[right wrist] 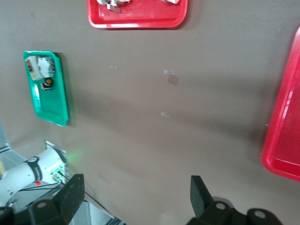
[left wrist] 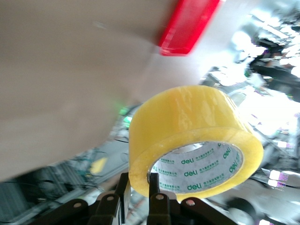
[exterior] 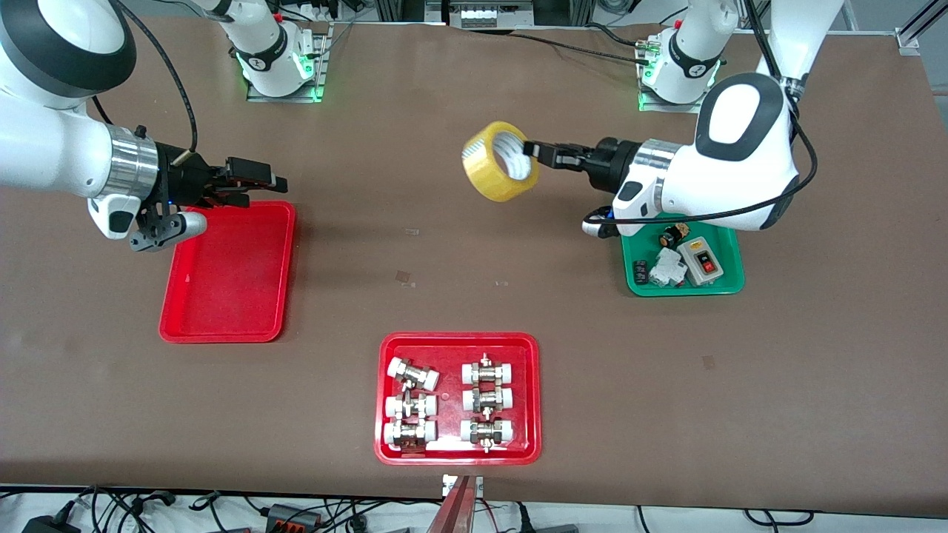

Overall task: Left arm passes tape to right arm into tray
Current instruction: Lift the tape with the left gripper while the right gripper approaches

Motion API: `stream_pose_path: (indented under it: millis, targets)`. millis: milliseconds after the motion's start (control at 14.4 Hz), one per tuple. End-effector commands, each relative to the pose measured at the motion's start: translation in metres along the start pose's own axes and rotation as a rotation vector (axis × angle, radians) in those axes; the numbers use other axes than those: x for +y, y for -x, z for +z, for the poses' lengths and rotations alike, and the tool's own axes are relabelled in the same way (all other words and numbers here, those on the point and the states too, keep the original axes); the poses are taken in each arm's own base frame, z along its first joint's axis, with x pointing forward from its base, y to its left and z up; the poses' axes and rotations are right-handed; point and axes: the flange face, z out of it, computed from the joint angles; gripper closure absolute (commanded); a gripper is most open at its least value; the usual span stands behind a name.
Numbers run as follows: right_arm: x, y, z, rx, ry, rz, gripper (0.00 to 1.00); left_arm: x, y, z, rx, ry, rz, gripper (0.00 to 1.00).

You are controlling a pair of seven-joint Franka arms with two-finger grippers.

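Note:
My left gripper (exterior: 535,154) is shut on the wall of the yellow tape roll (exterior: 501,161) and holds it in the air over the middle of the table. In the left wrist view the tape (left wrist: 192,138) fills the centre, with one finger (left wrist: 157,187) inside its pale printed core and one outside. My right gripper (exterior: 261,180) is open and empty, in the air over the edge of the plain red tray (exterior: 229,275) that lies toward the robots' bases. The tray's rim shows in the right wrist view (right wrist: 284,126), and the open gripper (right wrist: 136,192) holds nothing.
A red tray with metal-and-white pipe fittings (exterior: 458,398) lies near the front camera. A green tray (exterior: 683,263) with small electrical parts lies under the left arm. Both show in the right wrist view, the fittings tray (right wrist: 137,13) and the green tray (right wrist: 47,86).

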Motion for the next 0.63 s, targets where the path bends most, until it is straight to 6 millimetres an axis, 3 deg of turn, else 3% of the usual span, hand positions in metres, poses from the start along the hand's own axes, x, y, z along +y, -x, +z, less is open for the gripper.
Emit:
stream_pose_path:
  millis: [0, 139, 418, 557]
  targets:
    - [-0.015, -0.002, -0.005, -0.003, -0.103, -0.011, 0.0, 0.055, 0.017, 0.005, 0.047, 0.098, -0.06, 1.0]
    - [-0.034, -0.001, -0.01, 0.008, -0.161, -0.032, 0.0, 0.068, 0.019, 0.019, 0.1, 0.125, -0.074, 1.0]
    - [-0.106, 0.008, -0.039, 0.069, -0.167, -0.145, 0.0, 0.067, 0.014, 0.032, 0.09, 0.114, -0.079, 1.0]
    - [-0.13, 0.013, -0.034, 0.07, -0.182, -0.15, 0.0, 0.066, 0.014, 0.03, 0.093, 0.11, -0.079, 1.0]
